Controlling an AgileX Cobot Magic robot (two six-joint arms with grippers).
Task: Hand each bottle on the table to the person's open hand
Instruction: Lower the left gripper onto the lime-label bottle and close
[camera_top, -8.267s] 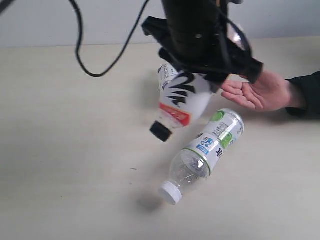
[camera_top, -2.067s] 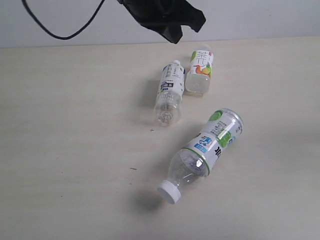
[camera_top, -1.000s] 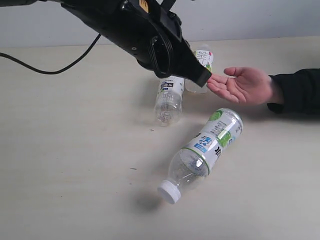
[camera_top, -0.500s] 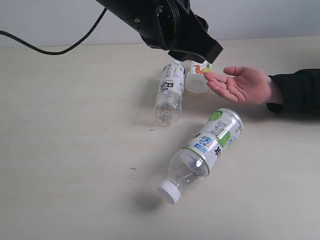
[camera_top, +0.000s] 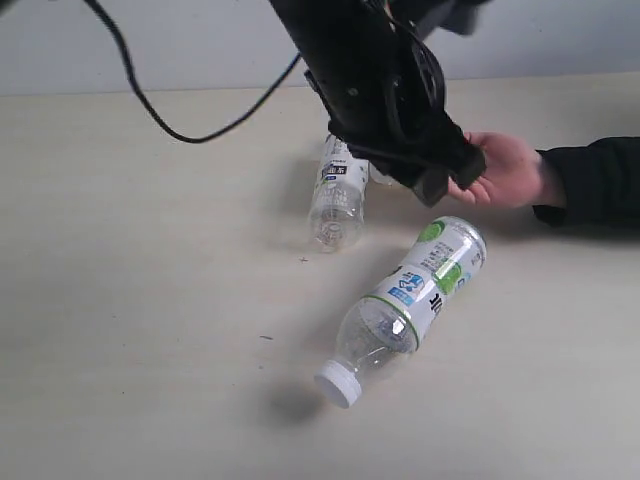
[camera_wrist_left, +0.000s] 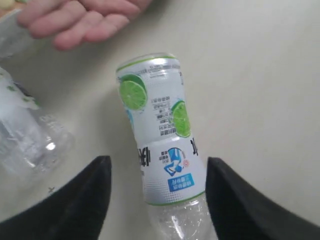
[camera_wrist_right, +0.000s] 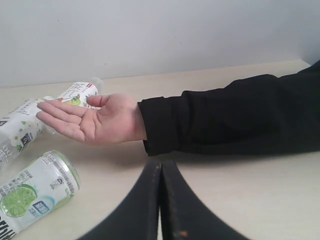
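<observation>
The green-labelled bottle (camera_top: 415, 290) (camera_wrist_left: 160, 130) lies on its side on the table (camera_top: 150, 300), its white cap (camera_top: 338, 385) towards the front. My left gripper (camera_top: 445, 175) (camera_wrist_left: 157, 162) hovers open above it, a finger on either side and not touching. The blue-white labelled bottle (camera_top: 338, 190) (camera_wrist_right: 15, 130) lies behind it. The fruit-picture bottle (camera_wrist_right: 77, 94) lies beyond the person's open hand (camera_top: 505, 170) (camera_wrist_right: 92, 120) and is hidden by my arm in the exterior view. My right gripper (camera_wrist_right: 161, 162) is shut and empty, well above the table in front of the person's sleeve.
The person's black sleeve (camera_top: 600, 185) (camera_wrist_right: 230, 115) reaches in from the right. A black cable (camera_top: 150, 100) loops over the back left of the table. A pale wall (camera_wrist_right: 150, 35) stands behind the table's far edge.
My left arm has swung forward and right, from over the two far bottles to above the green-labelled one. The hand and the bottles have stayed put.
</observation>
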